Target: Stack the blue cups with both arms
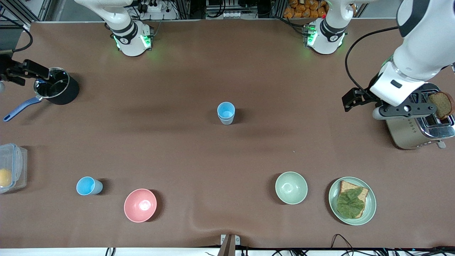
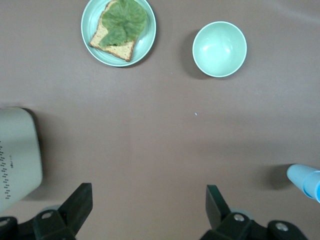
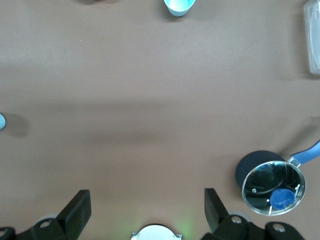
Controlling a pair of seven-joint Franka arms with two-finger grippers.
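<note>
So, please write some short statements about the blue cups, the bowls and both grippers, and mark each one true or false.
1. A stack of light-blue plastic cups stands mid-table. True.
2. The single light-blue plastic cup sits inside the round pink bowl. False: it stands beside it, apart.
3. The left gripper holds a cup. False: its fingers are open, empty, by the metal toaster.
4. The right gripper is open. True.
5. The round pale green bowl is empty. True.
</note>
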